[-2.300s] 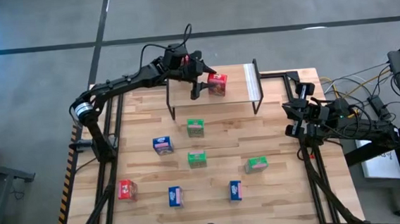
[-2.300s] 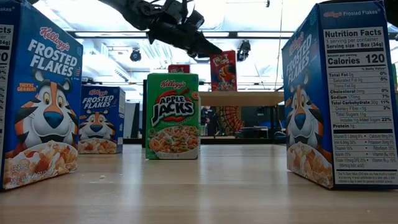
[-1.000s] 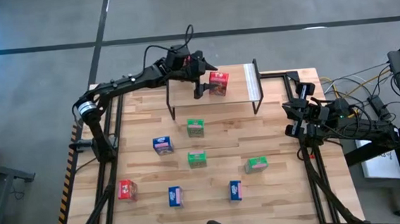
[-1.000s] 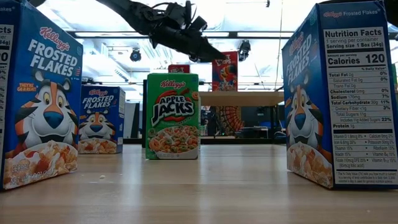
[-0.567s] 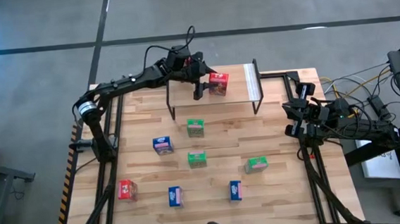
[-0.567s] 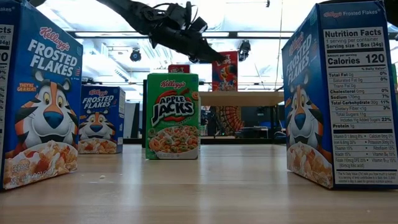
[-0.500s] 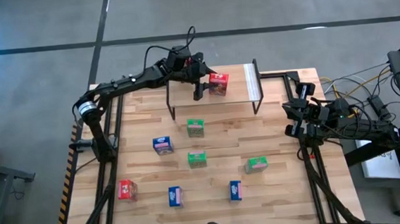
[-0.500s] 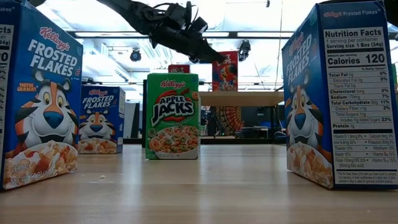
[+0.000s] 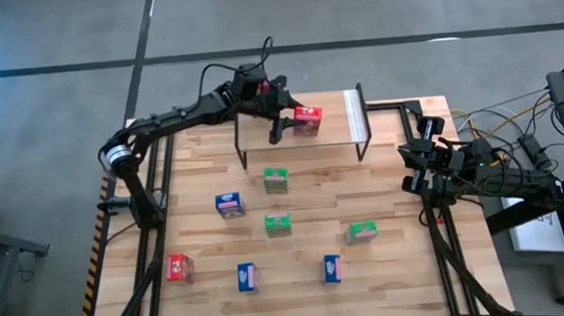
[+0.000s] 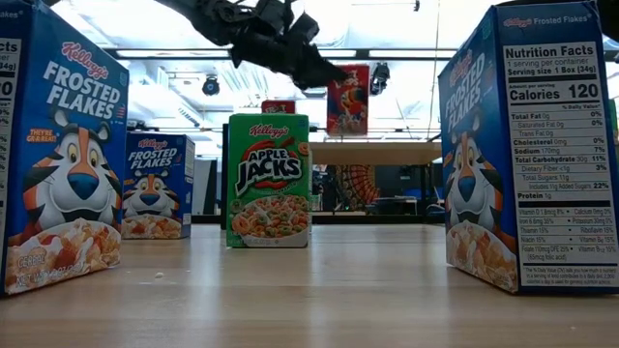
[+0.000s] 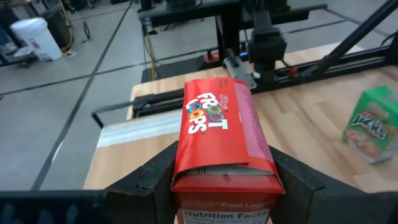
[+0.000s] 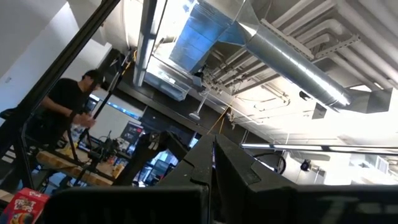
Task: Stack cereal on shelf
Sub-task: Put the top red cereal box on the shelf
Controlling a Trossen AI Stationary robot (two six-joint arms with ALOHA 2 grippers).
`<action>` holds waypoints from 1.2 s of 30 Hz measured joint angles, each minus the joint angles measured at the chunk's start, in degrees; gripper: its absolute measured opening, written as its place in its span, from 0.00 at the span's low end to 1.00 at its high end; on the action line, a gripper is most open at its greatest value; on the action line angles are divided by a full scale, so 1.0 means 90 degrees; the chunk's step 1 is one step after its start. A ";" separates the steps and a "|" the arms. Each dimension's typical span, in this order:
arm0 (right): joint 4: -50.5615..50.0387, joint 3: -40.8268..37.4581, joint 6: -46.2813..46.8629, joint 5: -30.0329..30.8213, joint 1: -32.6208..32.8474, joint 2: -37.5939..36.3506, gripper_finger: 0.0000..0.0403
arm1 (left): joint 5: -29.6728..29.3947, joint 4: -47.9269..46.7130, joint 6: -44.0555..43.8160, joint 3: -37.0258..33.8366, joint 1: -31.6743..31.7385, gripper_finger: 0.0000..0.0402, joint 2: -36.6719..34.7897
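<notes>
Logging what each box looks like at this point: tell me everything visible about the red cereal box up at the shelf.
The small red cardboard Froot Loops box has white lettering on its front and a nutrition panel on one end. It sits between the jaws of the left gripper, which close on its two sides. In the low view it hangs tilted and clear above the light wooden shelf plank, touching nothing else. From above it is over the plank's middle, short of the pale strip.
</notes>
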 joint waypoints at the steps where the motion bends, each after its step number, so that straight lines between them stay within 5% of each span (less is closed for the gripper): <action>1: 0.0000 0.0000 0.0000 -0.0002 0.0002 0.0000 0.02 | 0.0008 -0.0078 -0.0026 0.0000 0.0000 0.43 -0.0057; 17: -0.0002 0.0000 0.0005 -0.0002 0.0001 0.0000 0.02 | 0.0064 -0.1457 0.0328 -0.0471 0.0296 0.42 -0.1260; 30: -0.0002 0.0000 0.0005 0.0000 0.0002 0.0000 0.02 | -0.0762 0.0294 -0.0150 -0.2589 0.0800 0.42 -0.2550; 36: -0.0002 0.0000 0.0002 -0.0002 0.0002 0.0000 0.02 | -0.0766 0.0567 -0.0266 -0.2960 0.1136 0.42 -0.2625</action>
